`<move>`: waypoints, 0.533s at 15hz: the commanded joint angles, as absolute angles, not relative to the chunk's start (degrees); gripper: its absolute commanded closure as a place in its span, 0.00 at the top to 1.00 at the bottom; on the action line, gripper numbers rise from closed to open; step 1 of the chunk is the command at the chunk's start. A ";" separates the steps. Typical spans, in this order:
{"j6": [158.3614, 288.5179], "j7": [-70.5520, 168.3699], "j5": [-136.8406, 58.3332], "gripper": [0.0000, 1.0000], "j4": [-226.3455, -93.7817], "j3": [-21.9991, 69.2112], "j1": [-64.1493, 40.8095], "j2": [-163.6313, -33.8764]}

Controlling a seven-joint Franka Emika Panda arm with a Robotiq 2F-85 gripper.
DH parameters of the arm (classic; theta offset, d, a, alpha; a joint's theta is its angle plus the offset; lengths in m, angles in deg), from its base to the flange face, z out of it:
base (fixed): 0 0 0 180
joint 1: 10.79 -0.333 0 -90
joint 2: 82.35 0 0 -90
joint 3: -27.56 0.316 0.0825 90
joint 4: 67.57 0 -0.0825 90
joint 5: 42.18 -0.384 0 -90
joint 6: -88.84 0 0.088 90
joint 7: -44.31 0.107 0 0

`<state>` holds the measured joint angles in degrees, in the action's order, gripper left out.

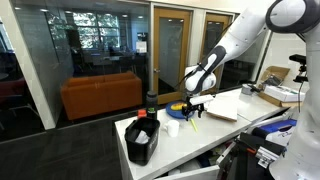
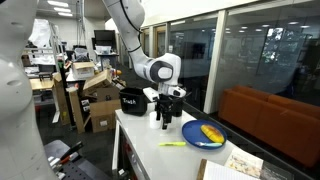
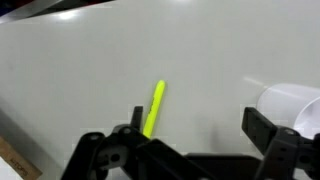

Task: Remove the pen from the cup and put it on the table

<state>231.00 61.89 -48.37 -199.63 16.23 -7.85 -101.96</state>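
Hovering above table (image 3: 80, 60) with gripper (image 3: 193, 120) spread open, grasping nothing. Showing yellow pen (image 3: 155, 105) lying flat on the white top, outside cup (image 3: 292, 105), tip just beside one finger (image 3: 137, 118). Showing cup standing near opposite finger, apart from pen. Catching blue plate (image 2: 220, 140) nearby in an exterior view.

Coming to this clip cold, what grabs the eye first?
The white robot arm's black gripper hangs open over the smooth white table, between a black bin and a round blue plate. In the wrist view a bright yellow pen lies flat on the table, apart from the small white cup.
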 commanded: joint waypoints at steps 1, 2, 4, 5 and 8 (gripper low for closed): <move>229.89 56.06 -44.02 1.00 -203.28 17.20 -7.21 -96.26; 229.60 54.87 -43.22 1.00 -203.95 17.39 -7.08 -94.78; 228.77 52.66 -43.07 1.00 -205.06 17.90 -6.67 -91.92; 228.11 52.24 -42.84 1.00 -205.54 17.92 -6.70 -90.47; 228.33 53.54 -43.75 1.00 -204.40 18.11 -6.67 -91.12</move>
<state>228.46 53.34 -44.05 -204.47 16.95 -7.85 -91.15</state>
